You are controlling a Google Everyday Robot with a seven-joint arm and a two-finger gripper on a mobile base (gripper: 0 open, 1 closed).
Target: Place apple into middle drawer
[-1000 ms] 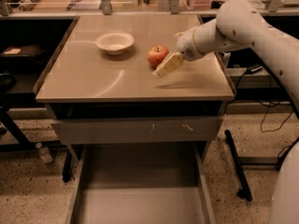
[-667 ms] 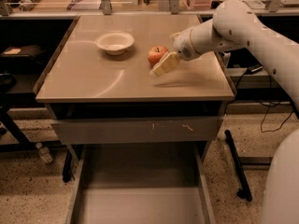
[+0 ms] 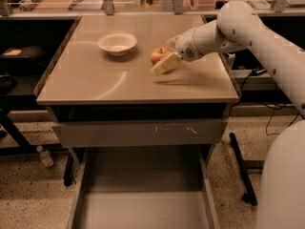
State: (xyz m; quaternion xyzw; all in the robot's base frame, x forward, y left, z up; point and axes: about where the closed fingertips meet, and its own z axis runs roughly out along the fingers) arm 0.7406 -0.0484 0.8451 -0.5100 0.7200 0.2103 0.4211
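Apple (image 3: 158, 54): camera view, sole view on file. It rests on the worktop (image 3: 119, 87), right of centre and toward the back, near the bowl (image 3: 117, 43) but apart from it. It is not in any drawer.

Hand (image 3: 165, 64): on the end of the white arm that reaches in from the right. It is low over the worktop and against the apple's front-right side. It is still wide open, and does not yet have hold of the apple; I cannot tell whether it is closing.

Progress, my judgement: early stage.
- Done: target drawer pulled out; hand brought to the apple.
- Under way: the grasp.
- Left: lift, carry forward and down past the worktop's front edge, release inside the drawer.

Containers:
- Bowl: white, shallow, back left of centre. Nothing seen in it.
- Middle drawer (image 3: 143, 199): out, below the worktop front. Its floor is bare as far as shown, and its near end is cut off by the frame.
- Top drawer (image 3: 138, 132): pushed in, front scratched, contents hidden.
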